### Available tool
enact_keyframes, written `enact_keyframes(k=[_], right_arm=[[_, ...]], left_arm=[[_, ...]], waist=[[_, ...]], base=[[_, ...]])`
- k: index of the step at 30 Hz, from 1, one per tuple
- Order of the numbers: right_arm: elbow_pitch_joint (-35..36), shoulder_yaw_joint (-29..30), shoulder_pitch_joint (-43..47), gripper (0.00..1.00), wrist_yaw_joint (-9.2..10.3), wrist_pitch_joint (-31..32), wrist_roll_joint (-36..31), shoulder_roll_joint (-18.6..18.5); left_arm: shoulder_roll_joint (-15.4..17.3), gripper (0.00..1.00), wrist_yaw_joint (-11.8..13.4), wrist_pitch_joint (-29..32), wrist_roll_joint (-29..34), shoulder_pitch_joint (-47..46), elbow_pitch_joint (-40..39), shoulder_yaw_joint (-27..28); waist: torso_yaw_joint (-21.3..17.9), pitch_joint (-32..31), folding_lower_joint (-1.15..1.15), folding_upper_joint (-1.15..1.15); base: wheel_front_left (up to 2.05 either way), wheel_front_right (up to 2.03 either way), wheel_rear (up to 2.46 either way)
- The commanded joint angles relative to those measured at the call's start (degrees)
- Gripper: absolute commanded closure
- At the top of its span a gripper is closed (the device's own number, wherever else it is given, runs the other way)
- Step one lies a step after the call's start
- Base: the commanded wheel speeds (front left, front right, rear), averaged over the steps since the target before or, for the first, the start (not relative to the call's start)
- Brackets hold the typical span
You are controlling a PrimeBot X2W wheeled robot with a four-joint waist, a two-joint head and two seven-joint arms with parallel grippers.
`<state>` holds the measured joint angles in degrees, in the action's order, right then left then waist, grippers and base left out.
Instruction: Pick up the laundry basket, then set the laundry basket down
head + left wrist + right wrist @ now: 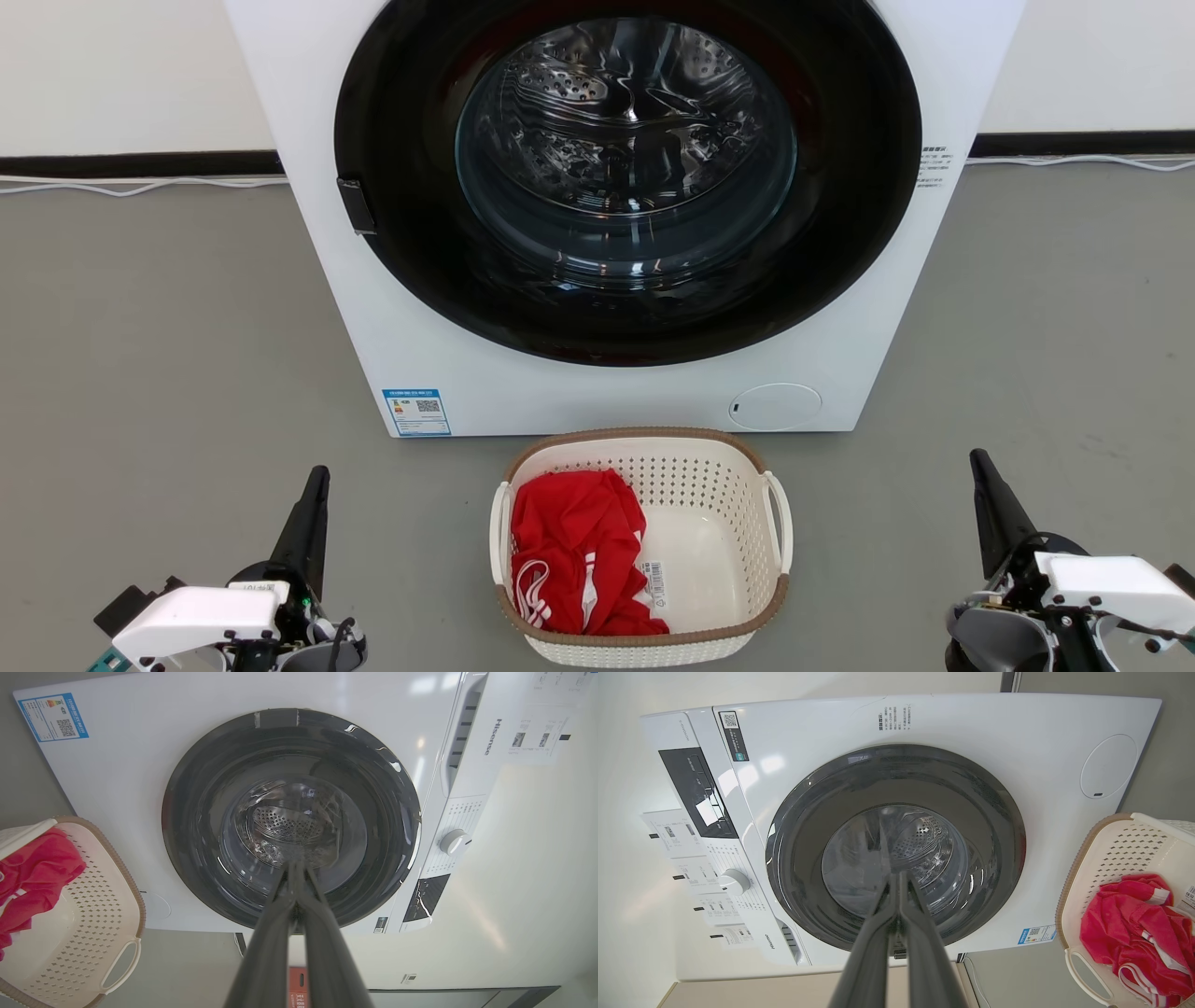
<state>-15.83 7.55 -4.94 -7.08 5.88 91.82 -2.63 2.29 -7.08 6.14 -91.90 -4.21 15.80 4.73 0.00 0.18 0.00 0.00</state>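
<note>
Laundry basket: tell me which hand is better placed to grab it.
Left, marginally: the left hand looks slightly nearer its side handle than the right hand does; both are shut, flanking the laundry basket.

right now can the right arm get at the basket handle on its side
Probably yes. Bare floor lies between the right gripper and the near handle of the laundry basket, with nothing in the way. The gripper is shut, so it would need to open first.

The left gripper [317, 478] and right gripper [977, 459] taper into long, dark, pointed fingers [273, 933]. Behind each sits a glossy white wrist housing [191, 616], with thin black cables [338, 644] and small dark screws [1158, 644].
</note>
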Motion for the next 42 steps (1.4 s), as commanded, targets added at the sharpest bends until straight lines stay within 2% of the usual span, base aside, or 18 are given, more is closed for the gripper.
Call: enact_keyframes(k=[1, 42], right_arm=[[1.80, -1.06, -1.25, 1.00, -0.41, 0.59, 0.37, -0.25], [1.80, -1.06, -1.25, 1.00, -0.41, 0.59, 0.37, -0.25]], left_arm=[[0.59, 1.00, -0.41, 0.36, -0.26, -1.99, -1.74, 1.81], [0.59, 1.00, -0.41, 0.36, -0.27, -1.98, -1.75, 1.79]], waist=[[0.00, 0.00, 0.00, 0.00], [0.00, 0.00, 0.00, 0.00]], base=[[0.00, 0.00, 0.00], [0.00, 0.00, 0.00]])
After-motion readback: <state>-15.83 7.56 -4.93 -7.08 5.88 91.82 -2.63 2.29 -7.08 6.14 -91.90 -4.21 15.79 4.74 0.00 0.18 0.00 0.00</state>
